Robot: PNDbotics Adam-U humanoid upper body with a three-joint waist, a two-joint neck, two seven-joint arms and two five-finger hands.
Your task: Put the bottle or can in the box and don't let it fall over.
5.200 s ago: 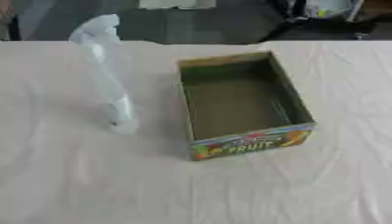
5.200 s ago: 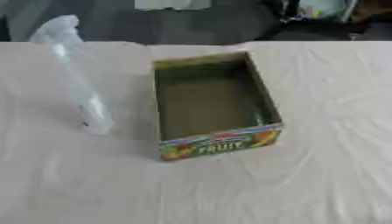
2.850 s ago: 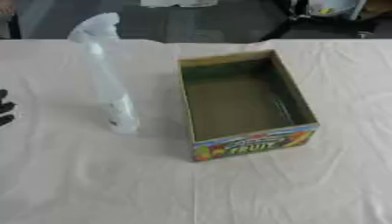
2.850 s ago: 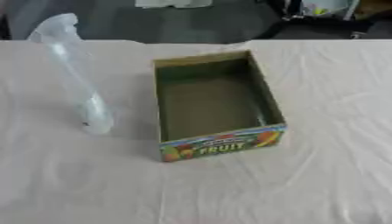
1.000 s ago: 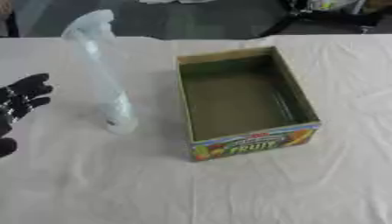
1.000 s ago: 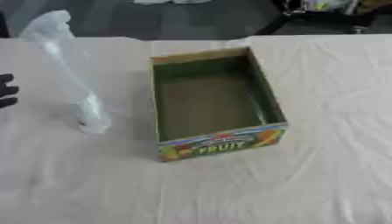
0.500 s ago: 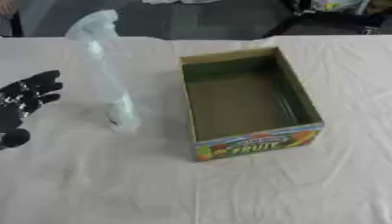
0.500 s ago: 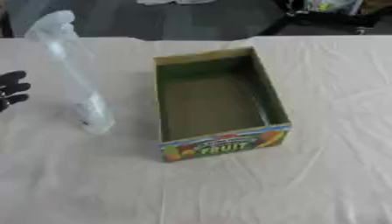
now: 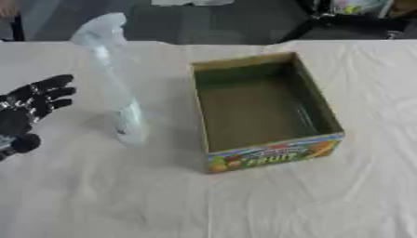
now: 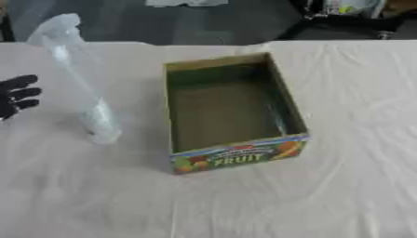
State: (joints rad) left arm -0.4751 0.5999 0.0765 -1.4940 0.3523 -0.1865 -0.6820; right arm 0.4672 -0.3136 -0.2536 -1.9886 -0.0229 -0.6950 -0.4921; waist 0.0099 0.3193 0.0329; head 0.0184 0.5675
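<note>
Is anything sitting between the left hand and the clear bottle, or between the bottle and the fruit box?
Nothing visible. The left hand, fingers spread, has only bare tablecloth between it and the upright clear bottle. Between the bottle and the open box on its right there is only cloth too; the box looks empty.

— What does the work rest on?
— A table [image 9: 326, 200] under a pale, creased cloth, evenly lit.
— And behind it?
— A dark grey floor [image 9: 211, 23] past the far edge, black stand legs [image 10: 342, 23] at upper right, and something pale [image 10: 183, 2] lying at the top edge.
</note>
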